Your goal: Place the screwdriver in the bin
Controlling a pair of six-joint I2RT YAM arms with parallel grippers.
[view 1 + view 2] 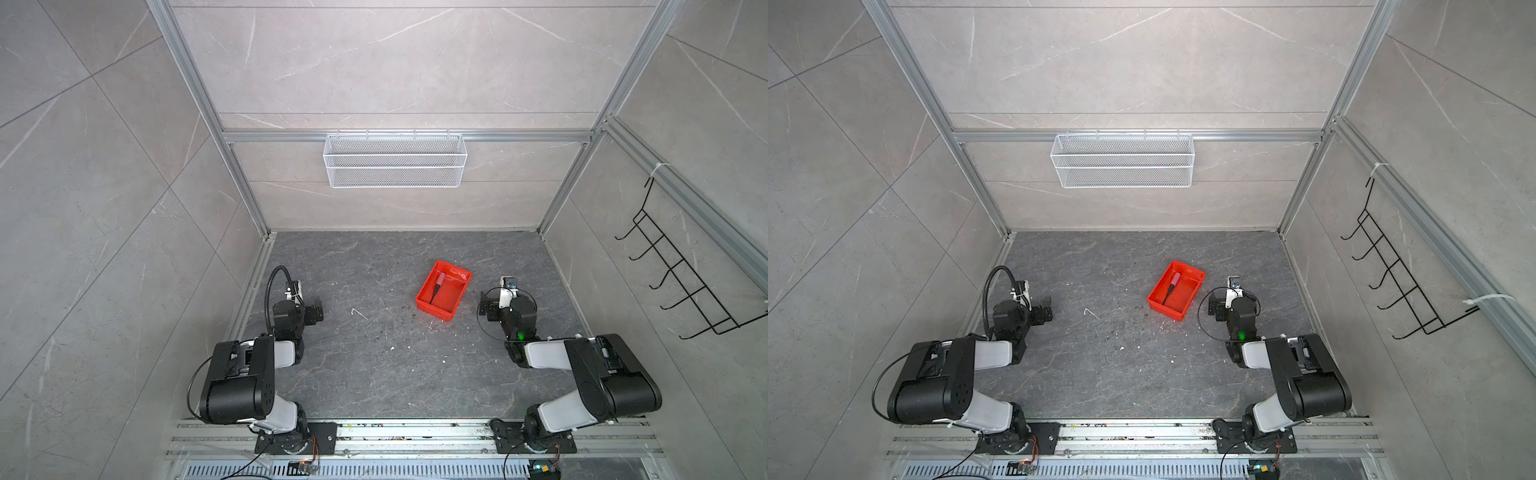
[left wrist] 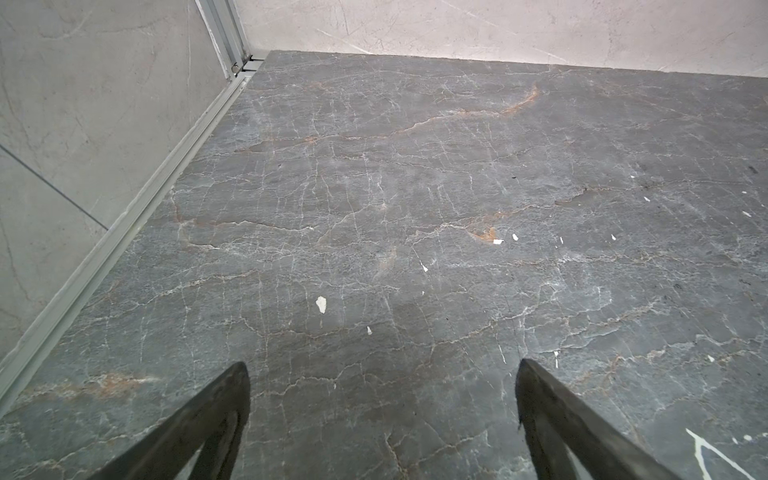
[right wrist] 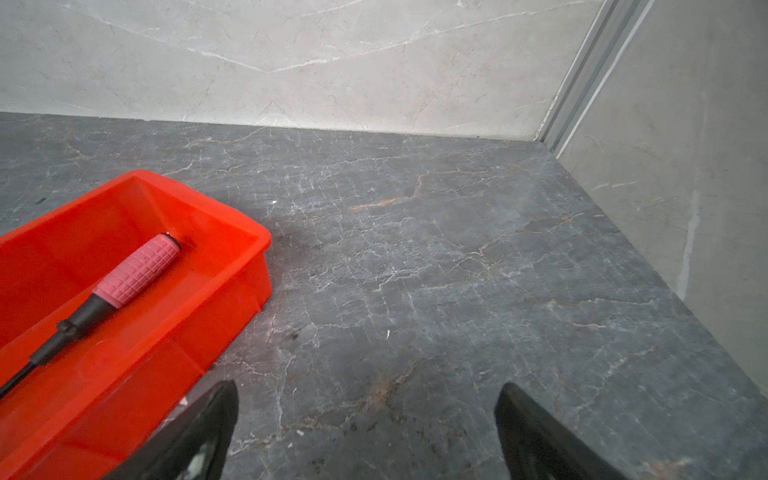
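Screwdriver [image 1: 437, 287] lies inside bin [image 1: 434, 311], right of centre in a top view. Right gripper [image 3: 368, 390], spread and empty, sits beside it; placement appears complete, only withdrawal needed.

The plastic bin [image 3: 246, 282] looks glossy, the veined stone tabletop [image 3: 457, 291] matt.

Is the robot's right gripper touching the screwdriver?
Apart. The right wrist view shows the screwdriver lying inside the bin, while the open right gripper hangs over bare table beside the bin, with the bin's wall between them.
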